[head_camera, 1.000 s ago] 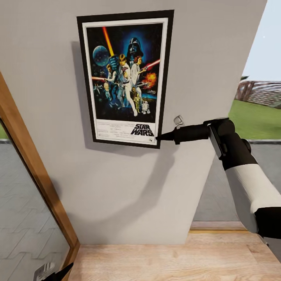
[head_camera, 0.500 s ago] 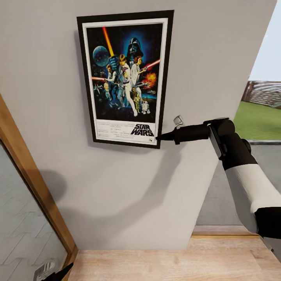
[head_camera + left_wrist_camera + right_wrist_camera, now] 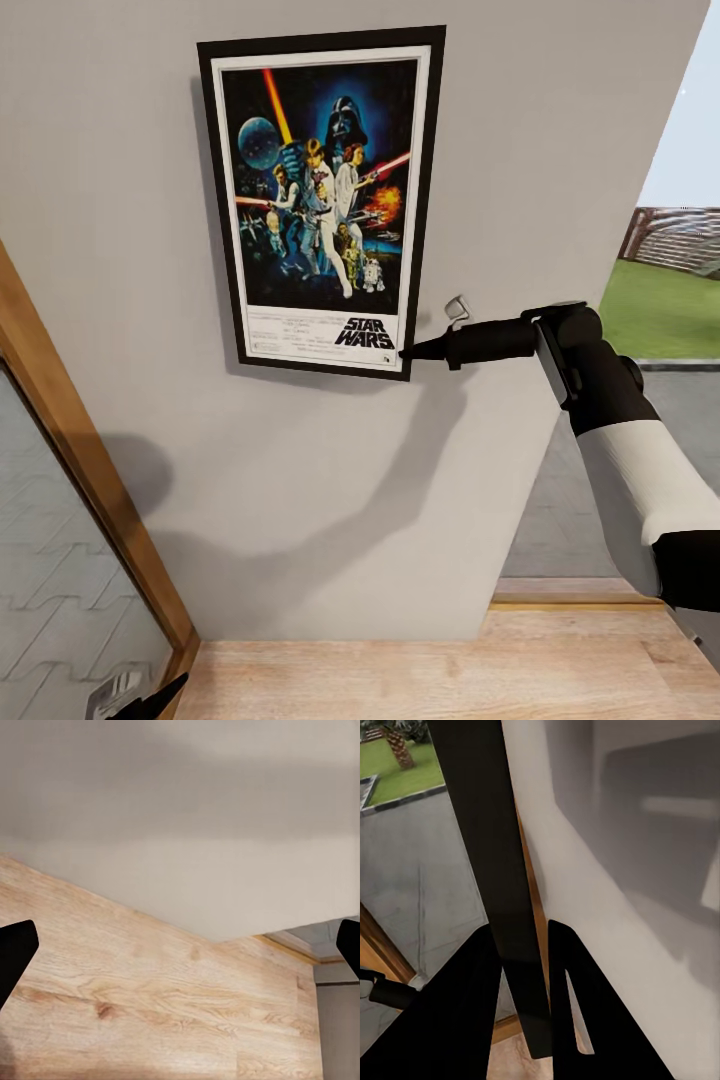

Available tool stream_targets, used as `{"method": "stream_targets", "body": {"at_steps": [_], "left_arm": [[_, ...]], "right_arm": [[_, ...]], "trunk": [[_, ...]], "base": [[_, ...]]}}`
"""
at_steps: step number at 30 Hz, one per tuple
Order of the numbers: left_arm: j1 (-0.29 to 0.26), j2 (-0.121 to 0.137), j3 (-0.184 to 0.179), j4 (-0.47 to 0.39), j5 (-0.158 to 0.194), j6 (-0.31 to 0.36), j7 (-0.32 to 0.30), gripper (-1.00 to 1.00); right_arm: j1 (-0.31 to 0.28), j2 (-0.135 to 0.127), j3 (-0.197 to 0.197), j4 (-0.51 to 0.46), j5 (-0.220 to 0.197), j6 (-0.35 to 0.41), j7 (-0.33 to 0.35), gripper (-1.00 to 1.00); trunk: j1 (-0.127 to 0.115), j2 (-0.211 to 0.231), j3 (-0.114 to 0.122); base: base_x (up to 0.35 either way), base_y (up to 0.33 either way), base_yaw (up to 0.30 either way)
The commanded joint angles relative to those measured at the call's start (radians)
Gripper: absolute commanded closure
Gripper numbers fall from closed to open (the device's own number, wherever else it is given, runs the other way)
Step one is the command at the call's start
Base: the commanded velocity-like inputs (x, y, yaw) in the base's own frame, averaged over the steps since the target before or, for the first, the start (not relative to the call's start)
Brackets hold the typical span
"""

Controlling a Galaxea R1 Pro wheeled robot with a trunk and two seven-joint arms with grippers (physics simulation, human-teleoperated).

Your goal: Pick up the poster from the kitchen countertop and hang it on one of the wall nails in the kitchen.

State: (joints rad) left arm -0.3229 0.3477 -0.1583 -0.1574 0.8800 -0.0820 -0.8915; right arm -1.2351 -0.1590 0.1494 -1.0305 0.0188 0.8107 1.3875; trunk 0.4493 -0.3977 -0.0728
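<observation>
The poster (image 3: 322,200) sits upright against the grey wall (image 3: 560,150), and the right gripper (image 3: 405,352) pinches its lower corner on the side nearest the arm, just under the "STAR WARS" strip. In the right wrist view the 2 fingers (image 3: 480,1005) are closed narrow on the black frame edge, which runs straight out from between the jaws with the wall close alongside it. No nail is visible; if there is 1, it is probably hidden behind the frame, so I cannot tell whether the poster is actually hooked or only pressed to the wall by the grip.

The left gripper (image 3: 180,952) hangs low over the wooden floor (image 3: 150,1005), its 2 fingertips (image 3: 15,952) set wide apart with nothing between them.

That uncertainty is the main risk, as I judge it. If the jaws open while the frame is not caught on a nail, the poster will slide down the wall to the floor. A corner hold on a thin frame also gives poor control of tilt: a small twist of the wrist could swing the top away from the hanging point, or lever the frame off the wall. Releasing slowly and watching for any slip would expose a bad hang early.
</observation>
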Motion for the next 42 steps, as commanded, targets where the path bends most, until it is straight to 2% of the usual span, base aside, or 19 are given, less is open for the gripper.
{"method": "stream_targets", "body": {"at_steps": [1, 10, 18, 25, 27, 42], "left_arm": [[-0.001, 0.001, -0.008, 0.001, 0.005, -0.009, -0.001, -1.0], [-0.001, 0.001, -0.008, 0.001, 0.005, -0.009, -0.001, -1.0], [-0.002, 0.001, -0.008, 0.001, 0.005, -0.009, -0.001, -1.0], [-0.001, 0.001, -0.008, 0.001, 0.005, -0.009, -0.001, -1.0], [0.005, -0.008, -0.009, 0.002, 0.005, -0.009, 0.0, -1.0], [0.006, -0.008, -0.009, 0.002, 0.005, -0.009, 0.0, -1.0]], "right_arm": [[-0.001, -0.001, 0.001, 0.0, 0.001, 0.011, 0.005, 1.0], [-0.001, -0.001, 0.002, 0.0, 0.001, 0.011, 0.004, 1.0], [-0.001, -0.001, 0.002, 0.0, 0.001, 0.011, 0.004, 1.0], [-0.001, -0.001, 0.002, 0.0, 0.001, 0.011, 0.004, 1.0], [0.003, 0.004, 0.004, 0.004, -0.005, 0.008, 0.001, 1.0], [0.003, 0.003, 0.004, 0.004, -0.005, 0.008, 0.001, 1.0]], "trunk": [[0.001, -0.002, -0.002], [0.001, -0.002, -0.002], [0.001, -0.002, -0.002], [0.001, -0.002, -0.002], [0.001, -0.002, -0.002], [0.001, -0.002, -0.002]], "base": [[0.0, 0.0, 0.0], [0.002, 0.0, 0.0], [0.155, 0.0, 0.0], [0.002, 0.0, 0.0], [0.0, 0.0, 0.0], [0.0, 0.0, 0.0]]}}
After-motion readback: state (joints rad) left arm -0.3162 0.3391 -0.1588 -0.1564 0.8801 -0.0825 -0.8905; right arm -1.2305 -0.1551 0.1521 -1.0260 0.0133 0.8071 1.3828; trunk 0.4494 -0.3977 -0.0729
